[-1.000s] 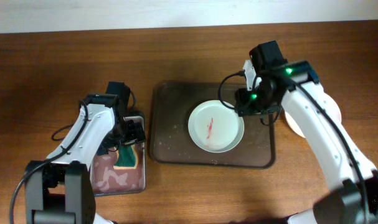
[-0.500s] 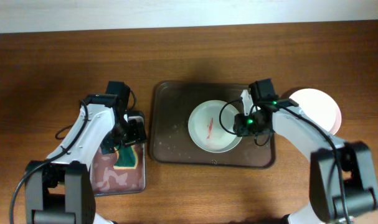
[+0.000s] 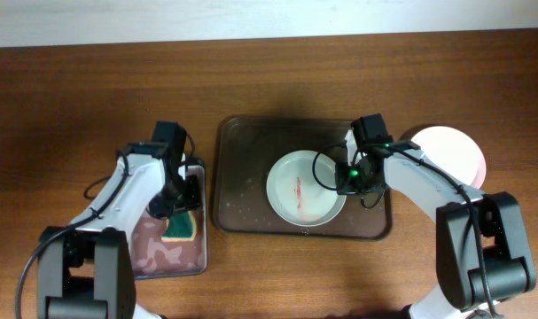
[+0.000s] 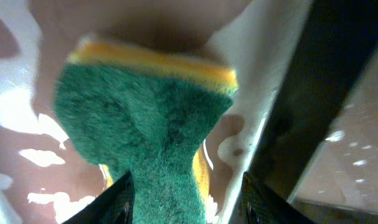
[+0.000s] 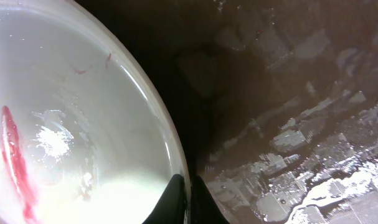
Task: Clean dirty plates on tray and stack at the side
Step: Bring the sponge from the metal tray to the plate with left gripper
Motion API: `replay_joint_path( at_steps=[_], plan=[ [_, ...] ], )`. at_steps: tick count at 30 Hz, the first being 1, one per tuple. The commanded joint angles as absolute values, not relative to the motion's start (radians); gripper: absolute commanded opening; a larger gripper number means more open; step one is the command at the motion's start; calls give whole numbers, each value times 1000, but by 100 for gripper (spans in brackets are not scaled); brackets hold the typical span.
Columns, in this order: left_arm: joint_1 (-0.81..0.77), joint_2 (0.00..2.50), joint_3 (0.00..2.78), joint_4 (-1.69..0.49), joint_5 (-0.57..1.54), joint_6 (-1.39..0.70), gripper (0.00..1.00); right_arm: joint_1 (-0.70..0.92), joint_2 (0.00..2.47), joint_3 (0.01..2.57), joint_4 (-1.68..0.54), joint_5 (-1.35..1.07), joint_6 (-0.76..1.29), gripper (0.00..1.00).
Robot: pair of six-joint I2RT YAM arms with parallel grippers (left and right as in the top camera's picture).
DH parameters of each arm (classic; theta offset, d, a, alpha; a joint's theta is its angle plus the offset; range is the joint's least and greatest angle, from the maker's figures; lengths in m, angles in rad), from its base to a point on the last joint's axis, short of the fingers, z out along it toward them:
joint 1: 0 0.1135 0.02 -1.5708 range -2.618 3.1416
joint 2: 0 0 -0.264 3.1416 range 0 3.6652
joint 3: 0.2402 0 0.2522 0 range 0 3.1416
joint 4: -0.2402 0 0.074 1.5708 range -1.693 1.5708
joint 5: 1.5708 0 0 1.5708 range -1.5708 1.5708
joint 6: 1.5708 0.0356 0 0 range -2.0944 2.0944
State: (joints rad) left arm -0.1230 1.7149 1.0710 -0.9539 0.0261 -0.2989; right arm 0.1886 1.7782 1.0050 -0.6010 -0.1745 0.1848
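Overhead clearly shows the right gripper; its wrist camera shows both fingers pinching the smeared plate rim over the tray, while the left gripper is closing around a sponge, fingertips cropped

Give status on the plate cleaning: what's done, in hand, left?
Done: at least one side plate sits on the table right of the tray; the stack count can't be told. In hand: the right gripper pinches the rim of the smeared plate on the tray; the left gripper is closing around the sponge in the metal tray. Left: wipe that plate, stack it.
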Motion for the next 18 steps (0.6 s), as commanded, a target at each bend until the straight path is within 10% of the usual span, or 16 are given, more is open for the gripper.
replay_joint_path(
  at_steps=[1, 2, 4, 8, 13, 18],
  plan=[
    [-120, 1708, 893, -799, 11, -344, 51, 187, 1800, 991, -620, -81, 186, 4],
    [-120, 1708, 860, -769, -4, -371, 49, 187, 1800, 991, -624, -81, 186, 4],
    [-120, 1708, 802, -709, -23, -381, 1, 187, 1800, 991, -624, -82, 186, 4],
    [-120, 1706, 877, -787, -22, -380, 0, 187, 1800, 991, -625, -82, 186, 4],
    [-120, 1706, 1117, -1039, -23, -364, 57, 187, 1800, 991, -632, -81, 186, 4],
    [-120, 1706, 1121, -1101, -76, -374, 58, 187, 1800, 991, -637, -82, 186, 4]
  ],
)
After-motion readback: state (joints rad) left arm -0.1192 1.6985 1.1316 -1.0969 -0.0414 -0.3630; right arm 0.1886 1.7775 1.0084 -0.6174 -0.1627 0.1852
